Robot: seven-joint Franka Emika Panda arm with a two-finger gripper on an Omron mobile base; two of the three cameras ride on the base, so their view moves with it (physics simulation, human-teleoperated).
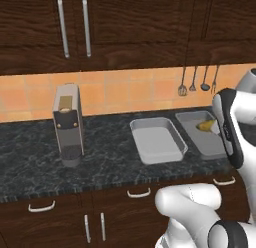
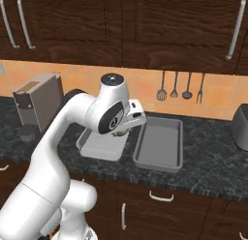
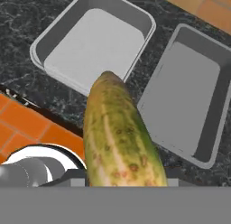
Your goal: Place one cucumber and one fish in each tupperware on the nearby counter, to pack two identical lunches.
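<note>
Counter (image 1: 30, 157) carries two empty trays (image 3: 97, 38) (image 3: 189, 96), side by side. Gripper (image 2: 127, 127), above the gap between them, grasps a cucumber (image 3: 118, 137) by one end. Judged light, stiff, waxy-smooth; a mid-body hold would resist swinging better.

Cucumber (image 3: 121, 137) lower end cut off at hand view bottom; pincer fingertips visible on either side of it. Arm covers right tupperware (image 1: 200, 134) near corner in left base view.
</note>
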